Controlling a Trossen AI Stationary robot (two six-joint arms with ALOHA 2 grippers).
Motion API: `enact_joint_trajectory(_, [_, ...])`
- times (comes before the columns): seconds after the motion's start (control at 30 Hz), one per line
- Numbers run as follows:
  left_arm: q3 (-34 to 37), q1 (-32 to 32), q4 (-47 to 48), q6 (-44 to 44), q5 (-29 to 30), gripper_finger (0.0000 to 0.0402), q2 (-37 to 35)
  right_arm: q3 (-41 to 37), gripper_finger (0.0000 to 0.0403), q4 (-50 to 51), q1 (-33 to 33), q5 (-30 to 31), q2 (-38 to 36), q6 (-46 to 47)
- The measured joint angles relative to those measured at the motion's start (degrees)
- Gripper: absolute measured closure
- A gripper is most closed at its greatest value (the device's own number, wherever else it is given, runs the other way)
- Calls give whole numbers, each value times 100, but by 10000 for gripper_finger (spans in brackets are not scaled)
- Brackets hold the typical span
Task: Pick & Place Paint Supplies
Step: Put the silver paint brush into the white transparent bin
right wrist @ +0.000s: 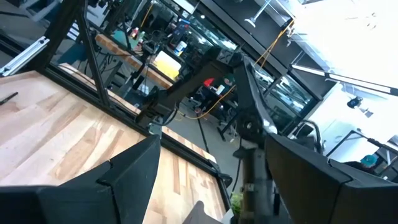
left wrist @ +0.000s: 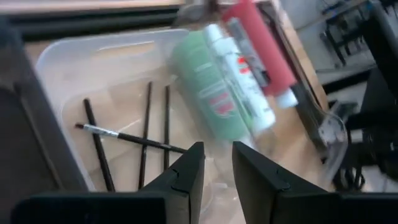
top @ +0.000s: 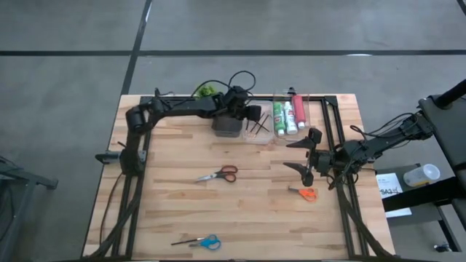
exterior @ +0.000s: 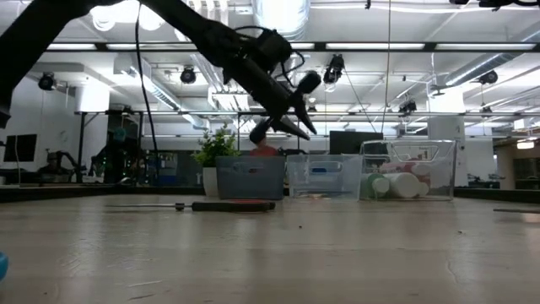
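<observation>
Hovering left gripper, fingers narrowly parted and empty, over clear bin holding brushes; right gripper wide, waiting beside orange scissors.

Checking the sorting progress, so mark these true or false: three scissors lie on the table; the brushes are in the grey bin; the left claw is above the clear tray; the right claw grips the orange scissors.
1. Three scissors lie on the table: true, red scissors, orange scissors and blue scissors.
2. Brushes in the grey bin: false. The brushes lie in the clear tray.
3. Left claw above the clear tray: true.
4. Right claw grips the orange scissors: false. It is open and empty.
</observation>
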State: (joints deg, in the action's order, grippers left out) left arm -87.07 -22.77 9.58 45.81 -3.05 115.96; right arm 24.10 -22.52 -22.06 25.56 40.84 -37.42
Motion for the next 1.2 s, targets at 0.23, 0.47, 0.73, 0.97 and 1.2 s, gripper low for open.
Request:
enact_joint_trajectory(0.23, [16,787,1772,-728,356,309,-914,0,115,-1,0,0,0,-27])
enact_joint_trajectory(0.47, [367,2542,2940,-1364,2281,309,-1752,-2,115,-9,-4,0,15,-29])
enact_joint_trajectory(0.73, [1229,4363,3181,-529,2602,309,-2530,0,115,-9,-4,0,42,-49])
enact_joint_trajectory(0.97, [1632,5938,3049,893,2539,309,-2621,-1,115,-4,-4,0,55,15])
enact_joint_trajectory(1.2, [1779,7047,3079,2844,2487,309,-2576,0,115,-2,-4,0,55,-25])
